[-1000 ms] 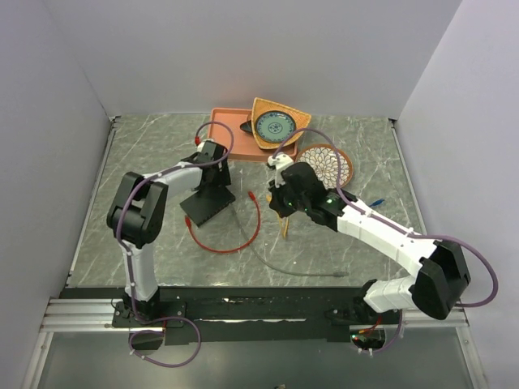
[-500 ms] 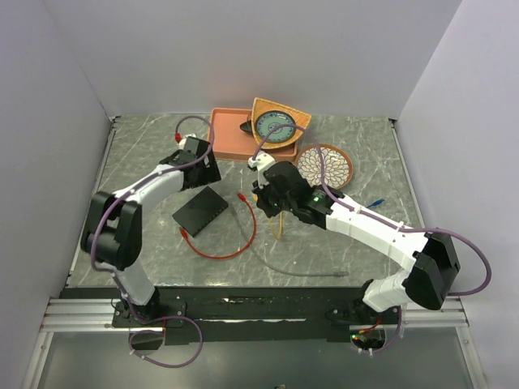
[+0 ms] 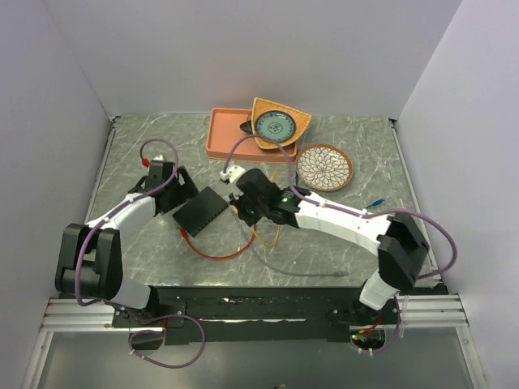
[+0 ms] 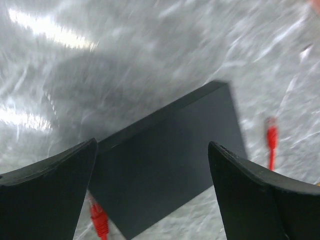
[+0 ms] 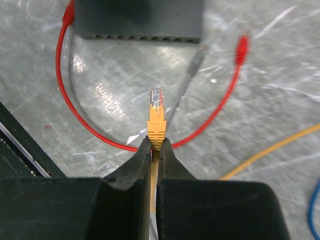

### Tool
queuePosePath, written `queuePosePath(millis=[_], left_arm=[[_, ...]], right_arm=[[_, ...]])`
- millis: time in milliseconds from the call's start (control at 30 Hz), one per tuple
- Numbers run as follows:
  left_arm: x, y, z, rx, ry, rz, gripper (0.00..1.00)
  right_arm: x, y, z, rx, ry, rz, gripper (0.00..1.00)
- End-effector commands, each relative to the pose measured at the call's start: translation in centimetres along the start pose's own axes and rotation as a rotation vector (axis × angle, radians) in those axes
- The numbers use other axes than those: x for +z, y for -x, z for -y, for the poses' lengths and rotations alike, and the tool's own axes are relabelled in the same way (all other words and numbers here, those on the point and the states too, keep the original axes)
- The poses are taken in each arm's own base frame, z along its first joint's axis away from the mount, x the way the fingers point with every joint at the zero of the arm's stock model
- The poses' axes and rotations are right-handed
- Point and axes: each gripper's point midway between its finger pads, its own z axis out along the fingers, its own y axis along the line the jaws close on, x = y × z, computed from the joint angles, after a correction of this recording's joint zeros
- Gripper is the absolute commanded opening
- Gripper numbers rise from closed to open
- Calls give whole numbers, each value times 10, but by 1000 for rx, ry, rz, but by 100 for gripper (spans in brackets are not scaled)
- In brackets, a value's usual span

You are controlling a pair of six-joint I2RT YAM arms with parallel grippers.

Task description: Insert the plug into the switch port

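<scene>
While the right hand (image 5: pixel 155 144) grips the plug (image 5: pixel 156 119), the switch (image 5: pixel 140 17) lies near.

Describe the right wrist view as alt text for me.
The right gripper, shut on an orange plug, aims it at the black switch ahead, ports facing the camera. A red cable loops on the marble table between them.

1. A salmon-pink tray (image 3: pixel 225 139) sits at the far edge of a grey marbled table (image 3: pixel 365 243).
2. A tan wedge-shaped dish (image 3: pixel 297 121) holding a teal patterned plate (image 3: pixel 274 125) overlaps the tray's right end.
3. A round floral plate (image 3: pixel 324 166) lies nearby, to the right.
4. A red cable (image 3: pixel 219 255) loops mid-table.
5. A grey cable (image 3: pixel 304 274) trails rightward.
</scene>
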Motion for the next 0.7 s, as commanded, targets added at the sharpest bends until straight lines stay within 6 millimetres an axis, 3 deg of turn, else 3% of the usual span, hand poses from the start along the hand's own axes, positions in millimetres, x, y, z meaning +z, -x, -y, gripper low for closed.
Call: queuePosePath(millis=[0, 100, 267, 667], left_arm=[[3, -4, 7, -68, -122, -2, 98], [13, -10, -2, -84, -137, -25, 98], [14, -14, 2, -78, -203, -37, 97], [12, -30, -3, -79, -218, -63, 87]], right_arm=[[18, 16, -23, 0, 86, 25, 0], [32, 15, -38, 7, 136, 31, 0], [60, 6, -53, 5, 157, 18, 0], [106, -34, -63, 29, 173, -69, 0]])
